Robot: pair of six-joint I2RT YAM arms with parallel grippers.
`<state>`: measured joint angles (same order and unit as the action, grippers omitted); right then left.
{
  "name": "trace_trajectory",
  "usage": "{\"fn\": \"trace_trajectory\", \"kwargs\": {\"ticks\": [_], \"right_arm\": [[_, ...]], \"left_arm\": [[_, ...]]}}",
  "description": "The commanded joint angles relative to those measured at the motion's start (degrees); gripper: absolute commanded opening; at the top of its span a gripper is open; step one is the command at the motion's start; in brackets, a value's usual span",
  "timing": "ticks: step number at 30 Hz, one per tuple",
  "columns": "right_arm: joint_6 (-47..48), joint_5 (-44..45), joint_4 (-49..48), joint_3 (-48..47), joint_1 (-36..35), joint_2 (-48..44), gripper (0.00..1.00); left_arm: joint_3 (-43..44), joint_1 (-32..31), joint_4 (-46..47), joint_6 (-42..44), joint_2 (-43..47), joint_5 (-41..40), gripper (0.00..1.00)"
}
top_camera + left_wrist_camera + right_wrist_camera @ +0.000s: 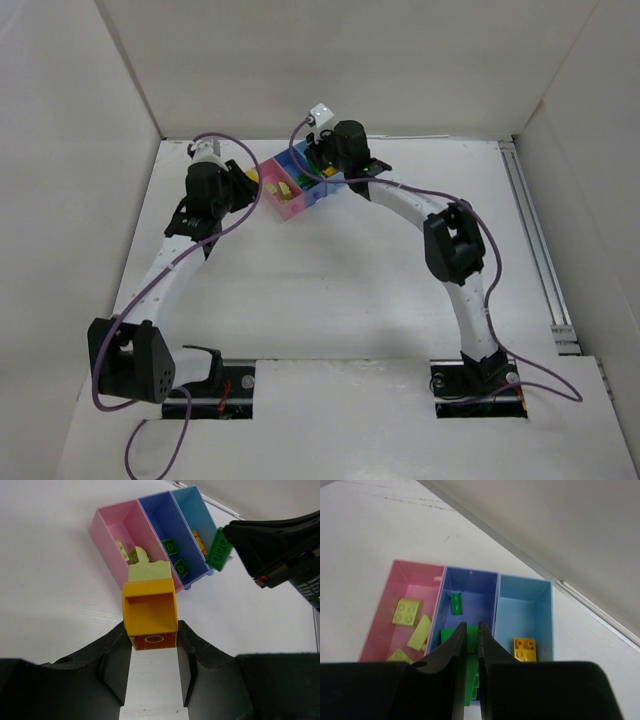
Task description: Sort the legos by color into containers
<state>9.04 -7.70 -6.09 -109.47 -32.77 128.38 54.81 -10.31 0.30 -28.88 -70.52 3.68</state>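
The containers stand joined in a row: pink point(107, 545), purple-blue point(155, 520) and light blue point(192, 510). My left gripper point(152, 635) is shut on an orange-yellow lego point(150, 612), held just left of the pink bin's back end. A pale yellow-green lego point(147, 571) shows right behind it; I cannot tell whether they touch. My right gripper point(471, 627) hangs over the purple-blue bin point(470, 587), shut on a dark green lego point(471, 672), which also shows in the left wrist view point(218, 550). Pale yellow-green legos point(406, 611) lie in the pink bin, dark green ones point(170, 546) in the purple-blue bin, an orange-yellow one point(525, 649) in the light blue bin.
The bins point(290, 190) sit near the back of the white table, between both arms. White walls enclose the table on three sides. A metal rail point(540, 250) runs along the right edge.
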Motion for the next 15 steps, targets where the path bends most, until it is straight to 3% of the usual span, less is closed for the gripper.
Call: {"fn": "trace_trajectory", "kwargs": {"ticks": [1,4,6,7,8,11,15], "right_arm": [[-1.1,-4.7,-7.4,-6.4,0.0,4.2,0.00],[-3.2,-4.7,-9.7,-8.0,0.0,6.8,0.02],[-4.5,-4.7,-11.0,-8.0,0.0,8.0,0.12],[-4.5,-5.3,-11.0,-8.6,0.0,8.0,0.19],[-5.0,-5.3,-11.0,-8.6,0.0,8.0,0.42],[-5.0,-5.9,-11.0,-6.7,0.0,6.1,0.54],[-5.0,-8.6,-11.0,-3.0,0.5,1.5,0.60]], "left_arm": [[5.2,0.5,4.6,2.9,-1.1,2.2,0.02],[6.3,0.5,4.0,3.4,-2.4,3.8,0.02],[6.3,0.5,4.0,3.4,-3.0,4.9,0.02],[5.8,0.5,4.0,3.4,-3.0,6.0,0.02],[5.8,0.5,4.6,3.4,-3.0,6.5,0.02],[4.6,0.5,6.3,3.4,-3.0,9.3,0.02],[3.9,0.5,8.5,3.4,-2.0,13.9,0.02]]}}
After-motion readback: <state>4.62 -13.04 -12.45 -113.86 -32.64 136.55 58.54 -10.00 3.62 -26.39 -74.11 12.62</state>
